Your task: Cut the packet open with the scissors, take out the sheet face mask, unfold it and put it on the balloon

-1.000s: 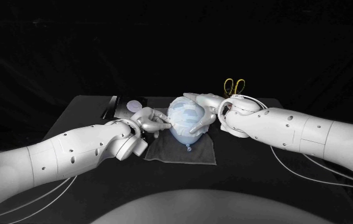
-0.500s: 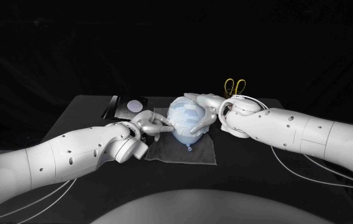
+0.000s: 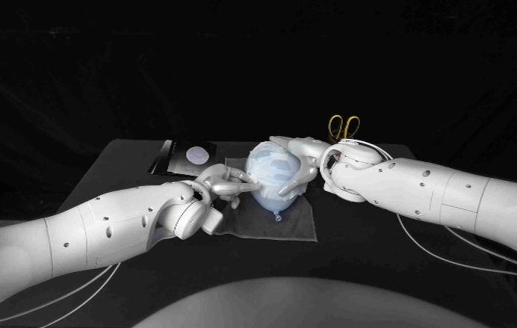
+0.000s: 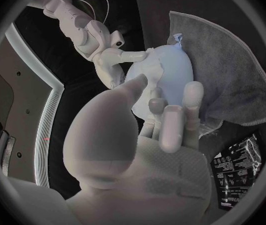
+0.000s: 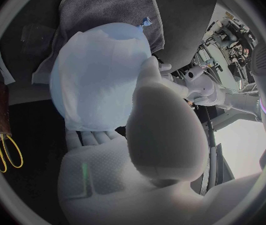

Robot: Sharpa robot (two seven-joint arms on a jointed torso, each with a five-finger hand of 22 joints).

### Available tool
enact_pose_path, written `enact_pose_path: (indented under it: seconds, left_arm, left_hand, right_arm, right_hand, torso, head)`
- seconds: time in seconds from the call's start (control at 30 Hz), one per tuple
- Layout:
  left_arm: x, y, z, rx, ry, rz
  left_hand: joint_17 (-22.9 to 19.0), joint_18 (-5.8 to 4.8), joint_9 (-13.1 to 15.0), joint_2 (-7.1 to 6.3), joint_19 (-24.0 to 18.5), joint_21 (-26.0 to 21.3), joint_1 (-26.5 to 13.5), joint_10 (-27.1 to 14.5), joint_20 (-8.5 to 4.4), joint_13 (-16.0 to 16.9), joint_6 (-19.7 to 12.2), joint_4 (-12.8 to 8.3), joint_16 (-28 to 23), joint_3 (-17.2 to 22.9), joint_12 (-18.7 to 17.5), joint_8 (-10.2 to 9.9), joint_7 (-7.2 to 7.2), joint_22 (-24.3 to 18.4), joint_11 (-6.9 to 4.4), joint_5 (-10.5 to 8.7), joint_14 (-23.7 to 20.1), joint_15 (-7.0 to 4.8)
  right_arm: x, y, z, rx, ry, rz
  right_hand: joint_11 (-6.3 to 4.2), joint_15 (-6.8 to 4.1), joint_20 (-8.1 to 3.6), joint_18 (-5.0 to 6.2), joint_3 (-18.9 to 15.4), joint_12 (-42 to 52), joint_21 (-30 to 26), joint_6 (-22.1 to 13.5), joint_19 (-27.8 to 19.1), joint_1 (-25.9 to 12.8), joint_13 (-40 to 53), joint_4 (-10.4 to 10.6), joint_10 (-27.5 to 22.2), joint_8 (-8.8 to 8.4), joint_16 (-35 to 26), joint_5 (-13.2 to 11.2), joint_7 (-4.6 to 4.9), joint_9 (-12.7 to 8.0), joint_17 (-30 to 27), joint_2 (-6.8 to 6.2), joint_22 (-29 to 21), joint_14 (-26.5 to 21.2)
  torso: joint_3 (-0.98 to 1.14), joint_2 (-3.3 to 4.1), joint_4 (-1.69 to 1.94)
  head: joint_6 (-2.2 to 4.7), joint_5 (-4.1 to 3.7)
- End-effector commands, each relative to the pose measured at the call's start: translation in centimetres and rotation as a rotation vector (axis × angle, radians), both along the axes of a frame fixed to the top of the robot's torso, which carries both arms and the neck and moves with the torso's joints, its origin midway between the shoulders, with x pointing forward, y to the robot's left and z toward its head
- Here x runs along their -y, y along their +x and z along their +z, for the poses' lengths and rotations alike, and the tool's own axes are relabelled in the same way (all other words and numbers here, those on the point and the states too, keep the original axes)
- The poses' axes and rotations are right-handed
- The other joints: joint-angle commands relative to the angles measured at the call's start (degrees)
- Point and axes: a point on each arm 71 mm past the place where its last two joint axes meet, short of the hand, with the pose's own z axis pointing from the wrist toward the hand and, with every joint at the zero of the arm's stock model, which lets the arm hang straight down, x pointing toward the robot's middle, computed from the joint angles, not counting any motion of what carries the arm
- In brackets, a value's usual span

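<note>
black table (image 3: 119,156); one grey cloth (image 3: 285,227) on it; one balloon (image 3: 272,172) on the cloth, between both hands; right hand (image 3: 307,167) cups and grips one side; left hand (image 3: 224,182) fingertips touch the other side, grasp unclear; one packet (image 3: 183,158) and one scissors (image 3: 344,127) behind.

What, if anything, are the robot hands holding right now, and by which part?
The balloon: the right robot hand cups one side of it, fingers spread around it. The left robot hand only touches the opposite side.
</note>
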Motion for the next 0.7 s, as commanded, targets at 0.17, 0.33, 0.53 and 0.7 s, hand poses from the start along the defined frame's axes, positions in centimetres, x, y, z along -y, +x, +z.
enact_pose_path:
  seconds: [0.17, 0.33, 0.53, 0.7]
  left_arm:
    - [0.13, 0.10, -0.32, -0.046, -0.055, 0.099]
    - [0.29, -0.09, -0.73, -0.067, -0.068, 0.132]
    - [0.51, -0.22, -0.92, -0.062, -0.080, 0.176]
    - [0.54, -0.16, -0.93, -0.048, -0.084, 0.221]
  left_hand:
    - [0.35, -0.93, -0.41, 0.21, 0.78, 0.61, 0.26, 0.83, 0.15, 0.75, -0.54, 0.23, 0.47, -0.84, 0.63, -0.45, 0.30, 0.59, 0.36, -0.22, 0.49, 0.23]
    - [0.71, -1.03, -0.43, 0.52, 1.34, 1.08, 0.45, 1.58, 0.27, 1.38, 0.25, 0.60, 0.66, -1.38, 1.08, -0.20, 0.28, 1.34, 0.36, -0.21, 0.77, 0.29]
    - [3.38, -1.32, -0.11, 1.44, 2.98, 2.33, 1.54, 5.29, -0.09, 4.76, 4.11, 1.17, 1.52, -2.02, 2.78, 1.29, -0.91, 3.42, -0.67, -0.20, 2.32, -0.50]
    - [8.34, -2.15, 0.94, 3.94, 6.62, 4.94, 3.26, 10.48, -1.31, 9.76, 10.00, 1.51, 2.92, -1.04, 4.87, 3.78, -3.45, 7.95, -2.90, -0.17, 4.98, -2.40]
  right_arm:
    - [-0.22, -0.28, -0.27, -0.014, -0.011, 0.016]
    - [-0.18, -0.27, -0.28, -0.014, -0.012, 0.015]
    - [-0.13, -0.27, -0.30, -0.015, -0.013, 0.014]
    - [-0.15, -0.27, -0.30, -0.016, -0.013, 0.015]
  right_hand:
    - [0.18, -0.07, 0.01, 0.81, 0.33, -0.02, 0.19, 0.24, 0.54, 0.54, -0.08, -0.04, -0.27, 0.38, -0.19, 0.05, 0.74, 0.10, -0.07, -0.12, -0.08, -0.37]
    - [0.16, 0.01, 0.01, 0.81, 0.38, -0.02, 0.19, 0.34, 0.57, 0.58, -0.08, -0.04, -0.29, 0.43, -0.20, 0.05, 0.94, 0.17, -0.08, -0.07, -0.09, -0.41]
    - [0.16, 0.03, 0.01, 0.81, 0.43, 0.00, 0.19, 0.41, 0.58, 0.60, -0.07, -0.04, -0.23, 0.46, -0.20, 0.05, 1.03, 0.21, -0.07, -0.04, -0.09, -0.38]
    - [0.16, 0.03, 0.01, 0.81, 0.43, 0.00, 0.19, 0.41, 0.58, 0.60, -0.07, -0.04, -0.23, 0.46, -0.20, 0.05, 1.03, 0.21, -0.07, -0.04, -0.09, -0.38]
  torso:
    - [0.02, -0.03, 0.03]
    - [-0.04, -0.01, 0.05]
    - [-0.01, 0.00, 0.09]
    - [-0.03, 0.01, 0.03]
  head:
    - [0.00, -0.16]
    - [0.00, -0.23]
    - [0.00, -0.15]
    - [0.00, -0.08]
